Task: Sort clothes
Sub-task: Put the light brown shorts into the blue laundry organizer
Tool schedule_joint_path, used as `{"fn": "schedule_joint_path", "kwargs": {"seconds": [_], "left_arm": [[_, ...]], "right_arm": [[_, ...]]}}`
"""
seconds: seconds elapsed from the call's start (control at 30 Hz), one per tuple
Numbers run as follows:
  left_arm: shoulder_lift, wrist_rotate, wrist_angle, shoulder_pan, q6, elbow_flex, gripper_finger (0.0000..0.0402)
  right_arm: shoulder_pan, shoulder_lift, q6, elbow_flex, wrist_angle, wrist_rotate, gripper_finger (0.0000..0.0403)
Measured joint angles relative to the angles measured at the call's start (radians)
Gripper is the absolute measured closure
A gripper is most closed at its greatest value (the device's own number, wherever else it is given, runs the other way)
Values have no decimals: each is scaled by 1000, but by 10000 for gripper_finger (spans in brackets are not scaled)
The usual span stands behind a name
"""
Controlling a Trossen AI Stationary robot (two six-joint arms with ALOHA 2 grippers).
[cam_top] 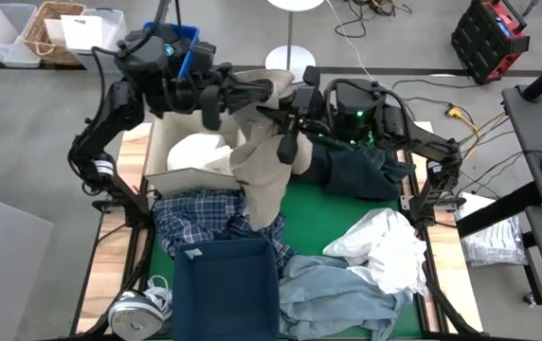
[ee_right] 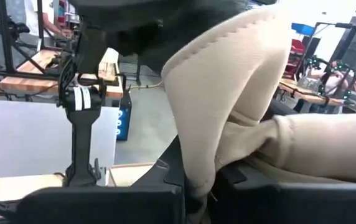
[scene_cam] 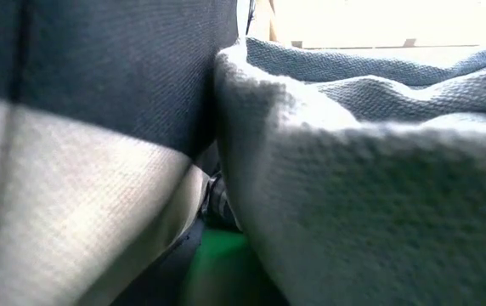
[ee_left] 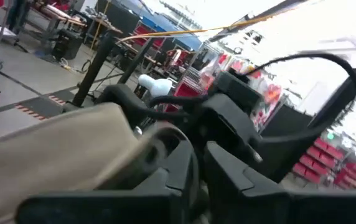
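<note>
The tan trousers [cam_top: 263, 166] are held up over the middle of the table between both arms, and their lower end hangs down onto the blue-white plaid shirt [cam_top: 205, 216]. My left gripper [cam_top: 255, 93] is shut on their upper part. My right gripper [cam_top: 287, 128] is shut on a fold beside it. A white shirt [cam_top: 200, 152] lies in the white box [cam_top: 162, 142]. The dark navy piece [cam_top: 356, 170] lies at the far right, another white shirt [cam_top: 385, 248] at the right, and light blue denim [cam_top: 333, 296] at the near edge. My left gripper holds the trousers' upper part [ee_left: 103, 155], coming level from the table's left. The cloth lies against and over one finger [ee_left: 178, 171], and the pinch itself is hidden by the fingers. The trousers hang below. My right gripper pinches a bunched fold of the trousers [ee_right: 196, 168] between its two fingers, several layers. It comes from the table's right, slanting down. The cloth bulges beyond the fingers and hangs slack under them, its lower end on the plaid shirt.
A dark blue fabric bin [cam_top: 225, 289] stands at the near edge left of centre, and it fills the low view together with the denim [scene_cam: 370, 170]. A clothes iron [cam_top: 136, 308] lies at the near left corner. Green mat [cam_top: 323, 218] shows in the middle.
</note>
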Motion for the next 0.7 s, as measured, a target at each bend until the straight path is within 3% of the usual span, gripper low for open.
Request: {"fn": "schedule_joint_path", "kwargs": {"seconds": [0.37,0.57,0.7], "left_arm": [[-109,26,-155,3,99,0,233],[-157,-7,-188,3,131,0,215],[-187,-83,-195,3,152,0,215]], "right_arm": [[-3,-73,8,0,32,-65,386],[-5,-116,59,0,44,-183,386],[-5,-125,139,0,59,-332,386]]}}
